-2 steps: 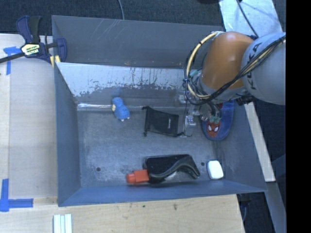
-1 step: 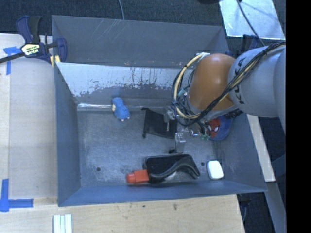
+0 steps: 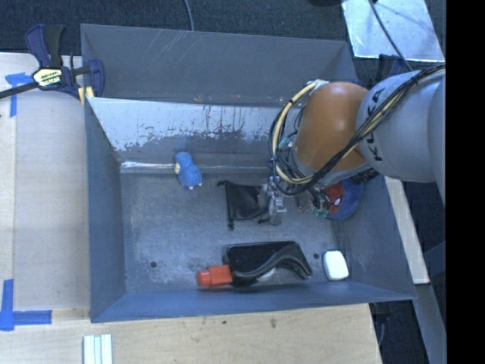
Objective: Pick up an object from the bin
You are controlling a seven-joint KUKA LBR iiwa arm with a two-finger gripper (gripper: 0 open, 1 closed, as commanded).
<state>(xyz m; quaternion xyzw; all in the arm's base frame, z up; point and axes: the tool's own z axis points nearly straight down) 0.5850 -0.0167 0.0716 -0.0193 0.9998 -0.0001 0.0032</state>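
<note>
My gripper (image 3: 274, 207) is low in the middle of the bin, right beside the right edge of a flat black piece (image 3: 242, 201) that lies on the floor there. In front of it, near the front wall, lies a black curved tool with an orange end (image 3: 261, 264). A small white block (image 3: 335, 265) sits at that tool's right end. A blue and red thing (image 3: 341, 198) is partly hidden behind the arm at the right wall.
A small blue figure with a yellow spot (image 3: 187, 169) rests against the back wall on the left. The arm with its orange cover and cables reaches in from the right and hides the right back part of the bin.
</note>
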